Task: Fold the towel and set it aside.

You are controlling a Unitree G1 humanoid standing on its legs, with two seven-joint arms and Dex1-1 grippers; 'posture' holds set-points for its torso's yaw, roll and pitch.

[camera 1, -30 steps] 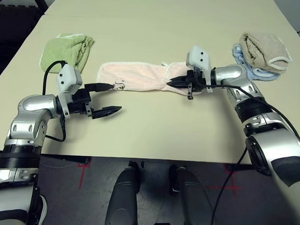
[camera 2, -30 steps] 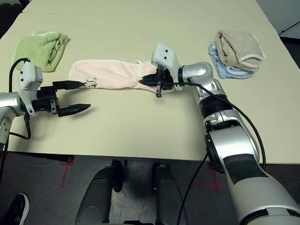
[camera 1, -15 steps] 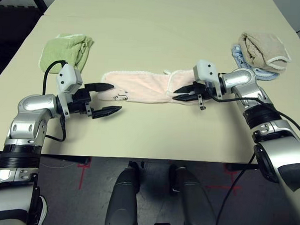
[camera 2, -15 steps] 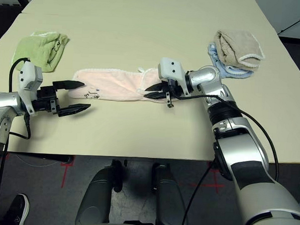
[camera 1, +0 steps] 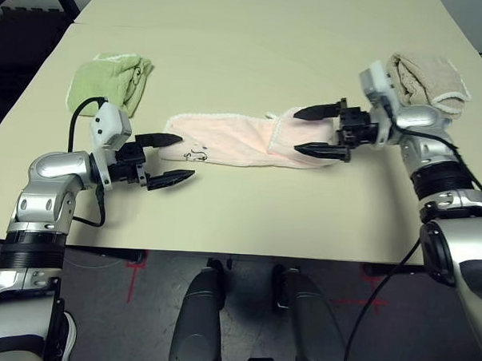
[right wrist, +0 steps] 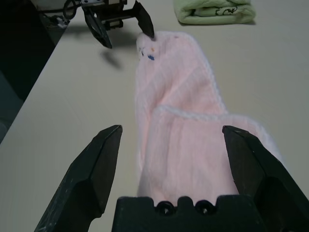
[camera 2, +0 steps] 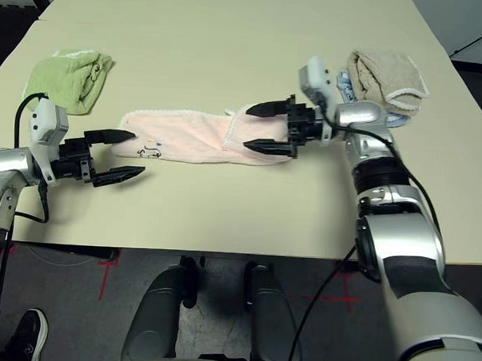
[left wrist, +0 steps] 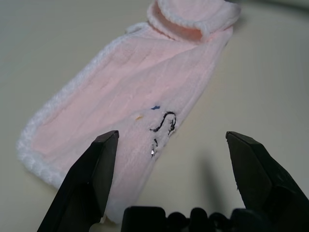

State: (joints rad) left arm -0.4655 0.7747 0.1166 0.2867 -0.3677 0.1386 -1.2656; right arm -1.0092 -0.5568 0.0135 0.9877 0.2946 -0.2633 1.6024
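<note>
The towel (camera 1: pixel 235 139) lies flat across the middle of the tabletop (camera 1: pixel 254 53) as a long pale pink strip with white scalloped trim. A small dark embroidered motif sits near its left end. At its right end a short flap is turned back over the strip, so that end is thicker while the rest is just doubled lengthwise. By the look of it, this is one short fold made from the right, with the fold from the left end not yet done.

The right gripper (camera 1: pixel 313 132) hovers at the folded end. Its fingers are spread wide, one on each side of the flap, and hold nothing. The left gripper (camera 1: pixel 172 156) sits just off the motif end, with its fingers equally wide and empty. One tip is at the towel's near corner. That placement suggests it is lined up to pinch this end and carry it over.

A green towel (camera 1: pixel 109 79) lies folded at the far left, and a beige towel (camera 1: pixel 425 81) rests on a blue one at the far right. Both are well apart from the pink strip, which probably marks where finished pieces go.
</note>
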